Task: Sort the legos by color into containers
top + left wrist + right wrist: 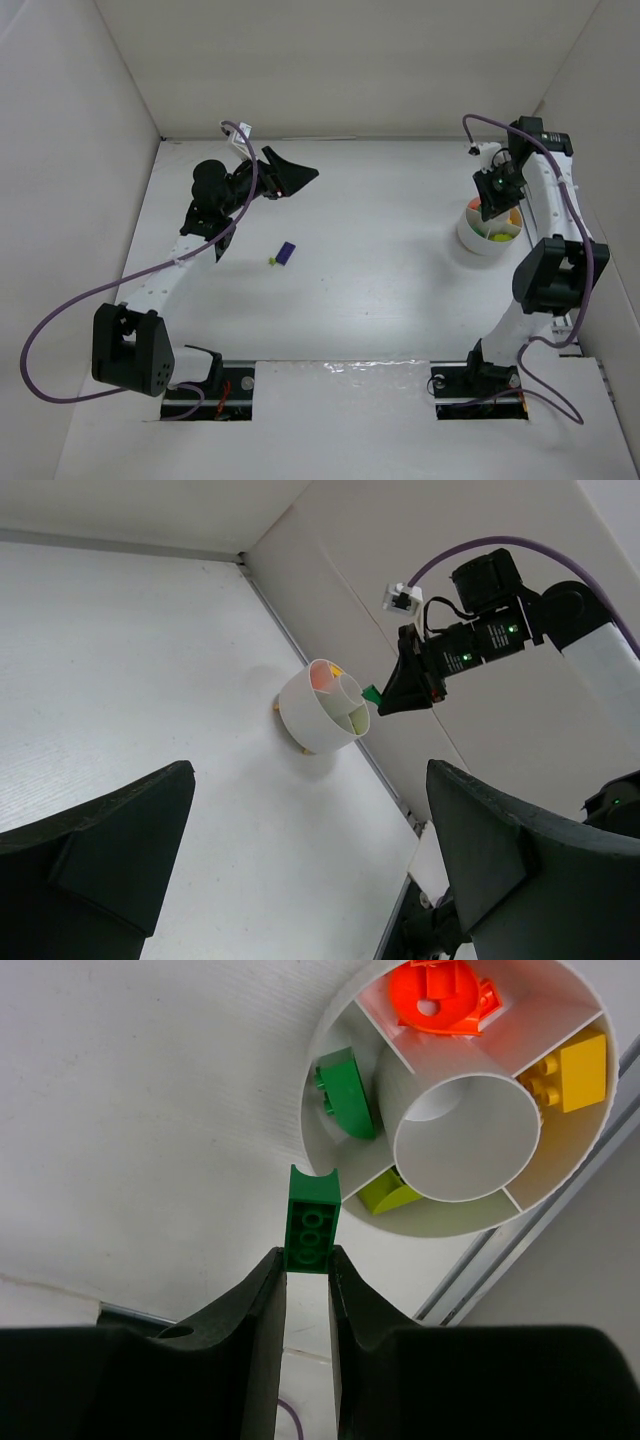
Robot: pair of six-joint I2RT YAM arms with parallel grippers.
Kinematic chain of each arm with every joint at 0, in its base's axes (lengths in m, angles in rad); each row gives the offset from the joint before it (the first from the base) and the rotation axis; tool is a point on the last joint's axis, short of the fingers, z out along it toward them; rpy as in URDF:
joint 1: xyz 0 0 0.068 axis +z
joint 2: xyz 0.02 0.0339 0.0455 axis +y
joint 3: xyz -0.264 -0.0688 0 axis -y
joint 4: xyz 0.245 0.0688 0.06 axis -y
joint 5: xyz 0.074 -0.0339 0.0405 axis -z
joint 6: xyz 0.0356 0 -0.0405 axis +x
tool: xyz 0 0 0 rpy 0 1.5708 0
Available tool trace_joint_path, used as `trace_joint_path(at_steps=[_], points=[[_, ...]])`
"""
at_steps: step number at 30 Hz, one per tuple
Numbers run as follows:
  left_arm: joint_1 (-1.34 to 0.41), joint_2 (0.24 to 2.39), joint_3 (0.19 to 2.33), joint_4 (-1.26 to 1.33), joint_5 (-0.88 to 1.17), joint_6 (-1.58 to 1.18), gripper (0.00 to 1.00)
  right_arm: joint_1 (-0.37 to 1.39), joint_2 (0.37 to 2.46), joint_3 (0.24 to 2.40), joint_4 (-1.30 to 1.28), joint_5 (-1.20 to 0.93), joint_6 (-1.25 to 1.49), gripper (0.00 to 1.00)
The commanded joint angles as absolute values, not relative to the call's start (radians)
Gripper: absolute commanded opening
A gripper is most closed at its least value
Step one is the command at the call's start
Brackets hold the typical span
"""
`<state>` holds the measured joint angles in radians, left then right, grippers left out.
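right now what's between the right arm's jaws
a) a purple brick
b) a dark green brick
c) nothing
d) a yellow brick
b: the right wrist view shows a dark green brick pinched between the right jaws, close to the rim of the white bowl, near the compartment holding another green piece.

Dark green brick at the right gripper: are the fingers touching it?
Touching. The right wrist view shows both fingers of the right gripper pressed against the dark green brick.
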<state>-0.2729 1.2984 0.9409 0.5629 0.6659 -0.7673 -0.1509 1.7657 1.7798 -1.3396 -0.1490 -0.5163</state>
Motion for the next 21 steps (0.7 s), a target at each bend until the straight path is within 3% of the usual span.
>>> trace_joint_path(at_steps=[1, 21], points=[[-0.267, 1.256, 0.93, 0.594, 0.681, -0.756, 1.0, -0.15, 1.763, 1.838, -1.378, -0.117, -0.52, 0.01], [-0.267, 1.266, 0.948, 0.543, 0.67, -0.729, 1.0, -0.112, 1.848, 1.783, -1.378, -0.032, -0.509, 0.02]])
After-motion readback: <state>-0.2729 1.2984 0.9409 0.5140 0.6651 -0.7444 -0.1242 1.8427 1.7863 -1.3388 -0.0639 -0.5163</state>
